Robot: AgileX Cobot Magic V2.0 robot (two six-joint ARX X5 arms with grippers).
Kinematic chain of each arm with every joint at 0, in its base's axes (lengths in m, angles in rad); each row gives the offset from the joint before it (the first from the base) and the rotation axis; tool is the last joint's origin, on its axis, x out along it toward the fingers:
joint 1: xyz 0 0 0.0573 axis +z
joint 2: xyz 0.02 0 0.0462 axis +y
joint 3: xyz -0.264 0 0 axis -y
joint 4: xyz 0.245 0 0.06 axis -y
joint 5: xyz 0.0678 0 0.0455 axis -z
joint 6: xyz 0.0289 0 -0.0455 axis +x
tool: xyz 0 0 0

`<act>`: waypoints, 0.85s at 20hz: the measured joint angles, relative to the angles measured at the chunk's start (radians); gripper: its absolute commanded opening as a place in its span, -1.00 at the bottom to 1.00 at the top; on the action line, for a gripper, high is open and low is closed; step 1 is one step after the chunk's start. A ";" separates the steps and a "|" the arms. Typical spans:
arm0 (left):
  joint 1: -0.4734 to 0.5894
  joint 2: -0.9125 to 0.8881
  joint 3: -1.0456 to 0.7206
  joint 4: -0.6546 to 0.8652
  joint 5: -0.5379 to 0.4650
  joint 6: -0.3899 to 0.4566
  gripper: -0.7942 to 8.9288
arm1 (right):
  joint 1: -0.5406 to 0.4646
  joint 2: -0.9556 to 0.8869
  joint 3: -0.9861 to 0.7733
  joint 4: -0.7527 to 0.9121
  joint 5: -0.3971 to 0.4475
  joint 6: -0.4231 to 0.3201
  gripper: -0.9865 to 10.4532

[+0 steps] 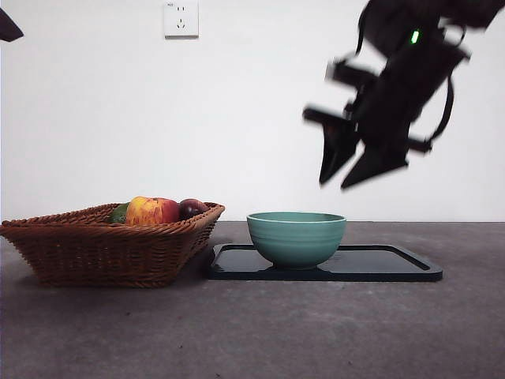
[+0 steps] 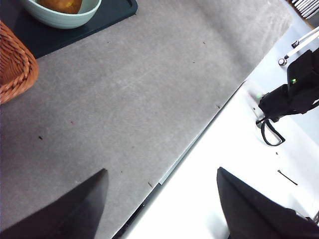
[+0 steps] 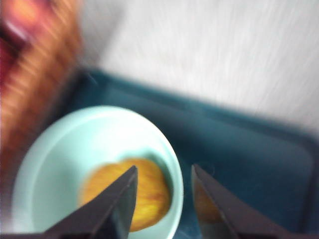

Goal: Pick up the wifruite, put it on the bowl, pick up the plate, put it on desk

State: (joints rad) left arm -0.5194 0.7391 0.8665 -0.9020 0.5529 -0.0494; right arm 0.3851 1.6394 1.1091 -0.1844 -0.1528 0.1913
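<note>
The teal-green bowl (image 1: 296, 237) stands on the plate (image 1: 394, 264), a flat dark rectangular tray on the desk (image 1: 260, 332). Inside the bowl (image 3: 75, 144) lies the wifruite (image 3: 152, 199), an orange-yellow fruit, hidden from the front by the bowl's wall. My right gripper (image 1: 335, 184) hangs in the air above and to the right of the bowl, blurred, open and holding nothing (image 3: 164, 168). My left gripper (image 2: 161, 170) is open over the desk's edge, far from the bowl (image 2: 65, 20); it shows only as a black tip (image 1: 8, 28) in the front view.
A brown wicker basket (image 1: 102, 245) with several fruits stands left of the plate, almost touching it. A wall socket (image 1: 181, 18) sits on the white wall behind. In the left wrist view the desk ends at an edge (image 2: 199, 144).
</note>
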 measured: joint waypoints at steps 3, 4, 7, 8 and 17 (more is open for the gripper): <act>0.000 0.000 0.000 0.000 0.000 0.000 -0.13 | 0.000 -0.167 0.001 -0.096 -0.006 0.000 -0.52; 0.000 0.000 0.000 0.000 0.000 0.000 -0.13 | 0.000 -0.222 0.001 -0.147 -0.014 0.000 -0.52; 0.000 0.000 0.000 0.000 0.000 0.000 -0.13 | 0.012 -0.385 0.001 -0.328 -0.072 -0.005 -0.52; 0.000 0.000 0.000 0.000 0.000 0.000 -0.13 | 0.019 -0.436 0.001 -0.391 -0.075 -0.008 -0.52; 0.000 0.000 0.000 0.000 0.000 0.000 -0.13 | 0.108 -0.731 -0.028 -0.652 -0.051 -0.037 -0.52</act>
State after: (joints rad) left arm -0.5194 0.7391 0.8665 -0.9016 0.5529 -0.0494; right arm 0.4931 0.9085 1.0813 -0.8364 -0.2039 0.1539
